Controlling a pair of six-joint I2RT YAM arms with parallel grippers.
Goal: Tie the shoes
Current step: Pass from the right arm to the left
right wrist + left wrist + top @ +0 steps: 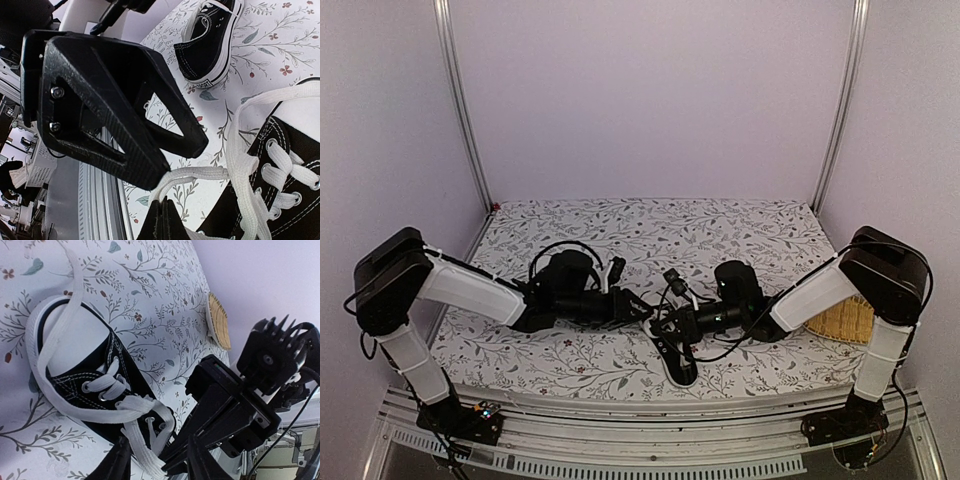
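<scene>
Black shoes (207, 45), white laces (242, 175), white leaf-print table cover (740, 225), tan woven mat (845, 322)

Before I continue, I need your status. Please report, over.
Right claw shut on lace. Left claw open around lace. Shoe untied. Nothing in the way.

L arm (470, 290) and R arm (810, 295) reach inward from raised outer elbows, with wrists low and nearly meeting at ctr. L gripper (638, 306): jaws partly apart. R gripper (161, 217): jaws fully closed, pinching white lace (200, 173).
</scene>
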